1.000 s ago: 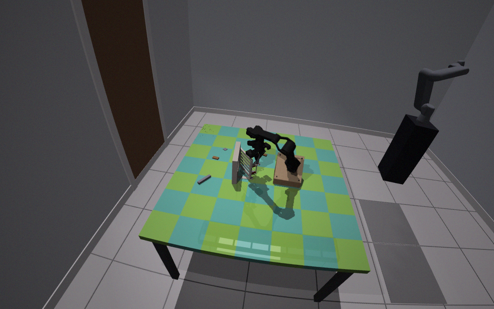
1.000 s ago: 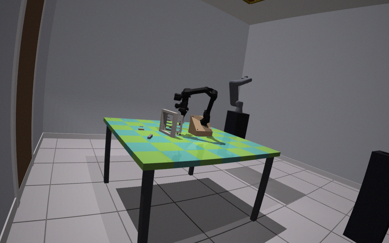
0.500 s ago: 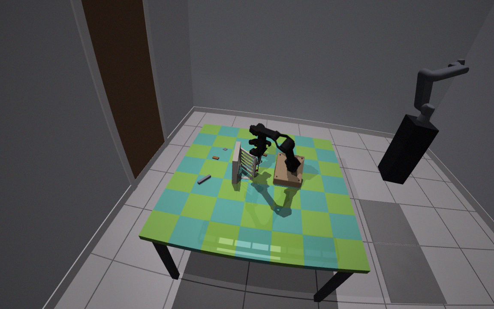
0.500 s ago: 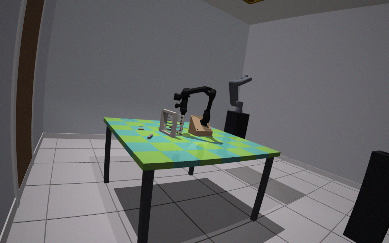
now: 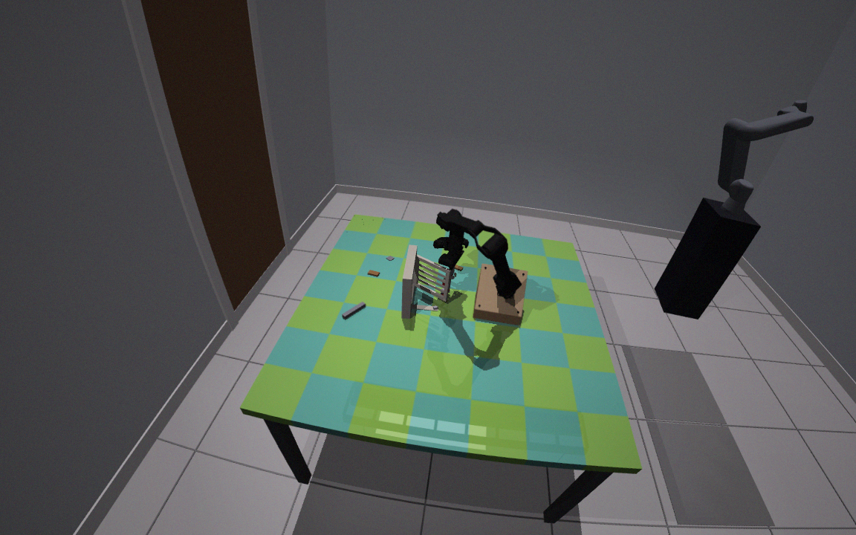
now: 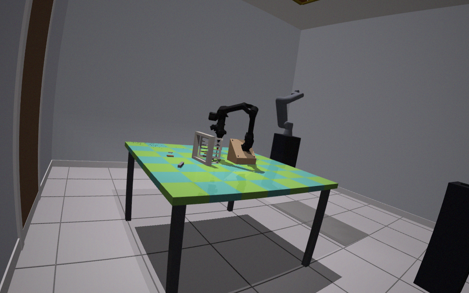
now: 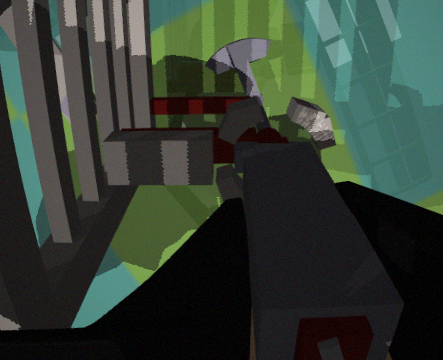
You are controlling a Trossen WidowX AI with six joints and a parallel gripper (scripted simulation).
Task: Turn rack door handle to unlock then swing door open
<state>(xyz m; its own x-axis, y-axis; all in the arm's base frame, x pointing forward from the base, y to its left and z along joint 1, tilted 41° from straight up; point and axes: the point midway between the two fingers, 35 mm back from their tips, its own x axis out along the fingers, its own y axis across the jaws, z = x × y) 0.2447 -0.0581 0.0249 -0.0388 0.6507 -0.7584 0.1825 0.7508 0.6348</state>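
The pale rack frame (image 5: 409, 293) (image 6: 210, 151) stands upright on the checkered table (image 5: 391, 362) (image 6: 192, 185). The slatted door (image 5: 447, 286) (image 6: 221, 145) (image 7: 78, 125) stands well out from the frame on the robot's side; its exact angle is hard to tell. My gripper (image 5: 449, 262) (image 6: 218, 139) (image 7: 289, 206) is shut on the dark upright handle (image 7: 291, 225) at the door's free edge. A purple-grey curved latch piece (image 7: 243, 52) shows past the handle's lower end. The fingers hide part of the handle.
The arm stands on a wooden base (image 5: 498, 311) (image 6: 236, 154) to the right of the rack. A grey bar (image 5: 354, 310) (image 6: 180, 164), an orange block (image 5: 373, 273) (image 6: 169, 156) and a small grey piece (image 5: 389, 258) lie left of the frame. Another orange piece (image 5: 458, 267) lies behind the door.
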